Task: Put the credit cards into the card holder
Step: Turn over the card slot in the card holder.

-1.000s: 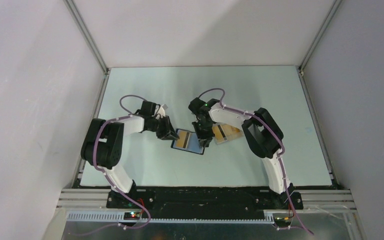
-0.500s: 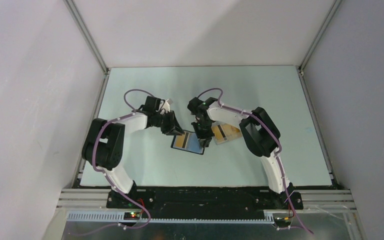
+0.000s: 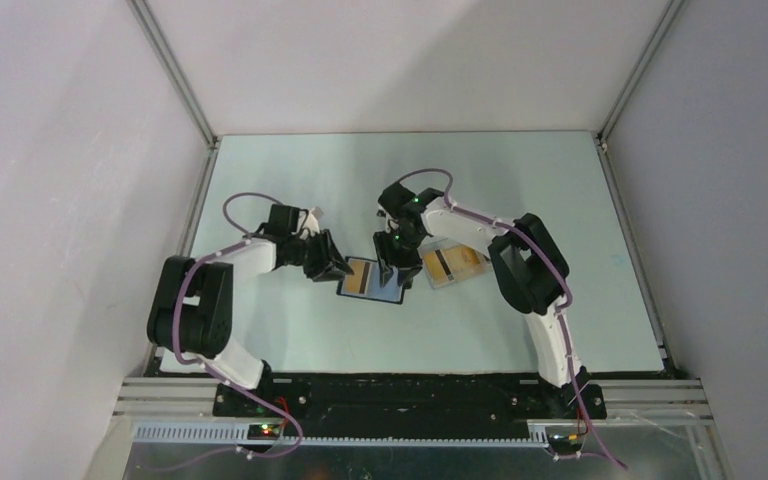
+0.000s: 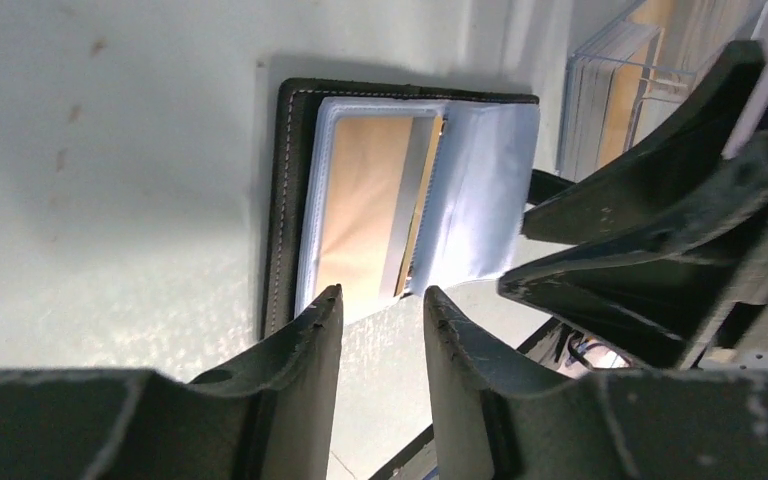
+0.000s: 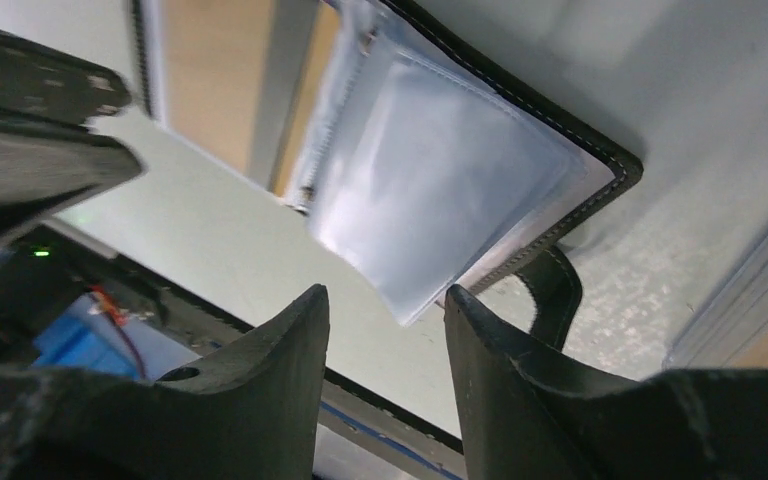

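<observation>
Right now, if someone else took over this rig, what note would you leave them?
Left gripper: jaws slightly apart, empty, at the left edge of the card holder.
Right gripper: jaws slightly apart, empty, over its right half.
The holder lies open; one orange card is already inside it.
The other credit cards are stacked in the translucent tray, just right of the holder.
Left to do: move those cards into the holder.
</observation>
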Controlling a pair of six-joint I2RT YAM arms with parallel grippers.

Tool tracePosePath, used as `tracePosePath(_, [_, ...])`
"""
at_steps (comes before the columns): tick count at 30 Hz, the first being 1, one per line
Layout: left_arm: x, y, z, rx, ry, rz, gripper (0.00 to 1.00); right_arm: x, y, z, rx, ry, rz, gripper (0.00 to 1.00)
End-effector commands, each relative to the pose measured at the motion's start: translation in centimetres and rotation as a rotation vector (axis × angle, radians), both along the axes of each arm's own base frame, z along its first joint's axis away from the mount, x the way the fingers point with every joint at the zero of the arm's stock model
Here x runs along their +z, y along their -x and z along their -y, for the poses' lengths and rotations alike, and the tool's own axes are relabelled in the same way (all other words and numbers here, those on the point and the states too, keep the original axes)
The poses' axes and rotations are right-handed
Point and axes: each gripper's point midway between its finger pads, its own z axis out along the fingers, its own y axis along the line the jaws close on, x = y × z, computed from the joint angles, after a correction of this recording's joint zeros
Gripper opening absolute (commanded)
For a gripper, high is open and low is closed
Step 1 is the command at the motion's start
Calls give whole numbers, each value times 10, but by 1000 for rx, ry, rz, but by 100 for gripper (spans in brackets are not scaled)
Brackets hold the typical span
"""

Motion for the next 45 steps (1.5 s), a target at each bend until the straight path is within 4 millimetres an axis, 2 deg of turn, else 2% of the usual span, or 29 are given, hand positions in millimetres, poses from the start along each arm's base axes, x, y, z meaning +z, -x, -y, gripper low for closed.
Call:
tracePosePath(1, [14, -2, -9, 2, 25, 62, 40, 63, -33, -32, -54, -245, 78, 52])
tracePosePath(4, [11, -1, -11, -1, 31, 50, 39, 69, -40, -43, -94, -332, 33, 55])
tracePosePath(8, [7, -4, -13, 14, 14, 41, 38, 65, -41, -48, -120, -380, -2, 54])
tracePosePath(10, [4, -5, -15, 25, -3, 39, 38, 69, -41, -44, -130, -374, -2, 54])
tracePosePath(12, [-2, -5, -19, 40, -26, 28, 37, 82, -44, -43, -131, -368, 41, 54])
tracePosePath(19, [-15, -2, -26, 64, -75, 7, 35, 97, -43, -7, -126, -92, 243, 56])
tracePosePath(23, [-18, -2, -29, 78, -90, 1, 35, 114, -42, 7, -144, -60, 320, 57])
tracePosePath(24, [-19, -2, -29, 81, -94, -1, 35, 124, -44, 9, -151, -73, 351, 58])
tracePosePath(25, [-20, -2, -30, 84, -99, -5, 35, 124, -42, 11, -154, -79, 355, 58])
tracePosePath(26, [-20, -2, -30, 86, -99, -5, 34, 135, -45, 5, -156, -154, 361, 59])
tracePosePath(29, [-23, -3, -30, 86, -102, -11, 32, 129, -38, -11, -158, -282, 233, 57])
tracePosePath(31, [-23, -4, -31, 90, -107, -10, 31, 111, -36, -24, -148, -309, 149, 55])
tracePosePath(34, [-25, -4, -34, 101, -119, -13, 29, 100, -34, -44, -142, -372, 85, 49])
tracePosePath(35, [-26, -4, -34, 105, -122, -15, 29, 91, -36, -48, -142, -367, 67, 48])
tracePosePath(36, [-26, -4, -35, 108, -123, -17, 28, 92, -36, -55, -134, -377, 65, 47])
tracePosePath(37, [-26, -4, -36, 112, -124, -18, 28, 79, -37, -58, -133, -359, 43, 46])
tracePosePath(38, [-26, -4, -36, 113, -125, -18, 27, 79, -36, -63, -124, -362, 35, 46])
tracePosePath(39, [-27, -4, -37, 115, -126, -19, 27, 66, -34, -67, -120, -345, 11, 46])
tracePosePath(40, [-27, -4, -37, 117, -128, -18, 27, 66, -36, -70, -118, -347, 10, 46])
tracePosePath(41, [-27, -4, -37, 118, -128, -19, 27, 53, -35, -71, -121, -321, -6, 45])
tracePosePath(45, [-26, -4, -37, 120, -121, -22, 27, 30, -33, -75, -121, -294, -37, 46])
